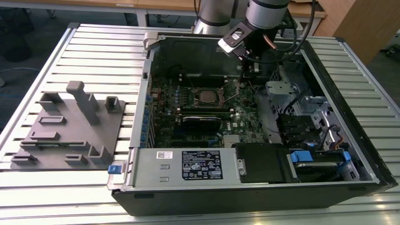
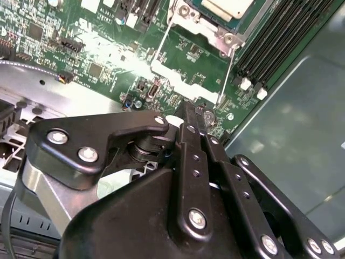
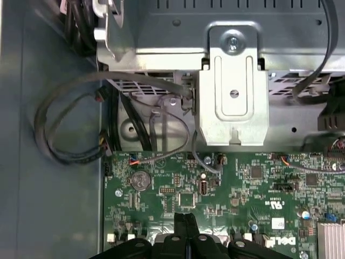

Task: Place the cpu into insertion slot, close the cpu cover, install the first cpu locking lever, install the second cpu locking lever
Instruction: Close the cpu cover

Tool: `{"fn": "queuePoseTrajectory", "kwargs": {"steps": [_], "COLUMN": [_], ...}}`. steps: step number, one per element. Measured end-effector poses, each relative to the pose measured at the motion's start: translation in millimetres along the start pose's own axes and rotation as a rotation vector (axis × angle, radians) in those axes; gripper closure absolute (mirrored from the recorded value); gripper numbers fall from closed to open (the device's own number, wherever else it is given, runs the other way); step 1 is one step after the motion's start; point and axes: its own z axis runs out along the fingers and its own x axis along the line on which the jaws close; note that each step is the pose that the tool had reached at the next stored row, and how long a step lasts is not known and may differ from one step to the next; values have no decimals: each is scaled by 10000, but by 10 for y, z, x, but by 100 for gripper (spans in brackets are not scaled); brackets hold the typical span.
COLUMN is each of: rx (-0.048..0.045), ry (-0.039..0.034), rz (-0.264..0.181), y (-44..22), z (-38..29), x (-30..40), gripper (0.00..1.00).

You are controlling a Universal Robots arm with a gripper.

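Note:
The cpu (image 1: pixel 205 96) lies in the insertion slot (image 1: pixel 195 89) on the green motherboard (image 1: pixel 244 124); its pale top (image 2: pixel 226 6) also shows in the second wrist view. The shiny cpu cover (image 2: pixel 207 28) lies flat around it. Two thin wire locking levers (image 2: pixel 160 43) (image 2: pixel 229 73) run out from the socket, and one of them (image 1: pixel 235 93) slants up on the socket's exterior-view right. My gripper (image 1: pixel 243 80) hangs there, inside the case. Its black fingers are shut together, tips (image 2: pixel 190 110) just above the board beside the hooked end of the second lever (image 2: pixel 208 115). Nothing shows between the fingertips (image 3: pixel 186 218).
The open case sits on a slatted table (image 1: pixel 75 61). A labelled silver power-supply box (image 1: pixel 187 165) lies at the front, a metal drive cage (image 1: pixel 281 89) and cables (image 3: pixel 70 129) close on the exterior view's right. Memory slots (image 2: pixel 275 43) flank the socket. A grey fixture (image 1: pixel 69 126) stands at left.

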Motion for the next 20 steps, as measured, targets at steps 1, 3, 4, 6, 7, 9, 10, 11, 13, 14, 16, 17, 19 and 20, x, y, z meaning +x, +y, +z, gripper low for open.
{"fn": "queuePoseTrajectory", "kwargs": {"steps": [1,3,4,6,7,9,10,11,13,14,16,17,19,20], "rx": [0,0,-1,-1,0,5,10,15,18,18,18,17,18,17], "ry": [0,-1,1,1,0,1,1,0,0,0,-1,-2,-5,-8], "rz": [0,1,1,1,0,-1,0,1,1,4,12,15,25,29], "y": [7,11,11,11,11,21,29,35,43,43,44,44,44,44], "z": [1,1,1,2,1,8,13,17,30,37,55,64,83,94], "x": [3,6,6,7,7,8,8,7,7,7,7,6,6,6], "gripper": [90,90,90,90,90,90,90,90,90,90,90,90,90,90]}}
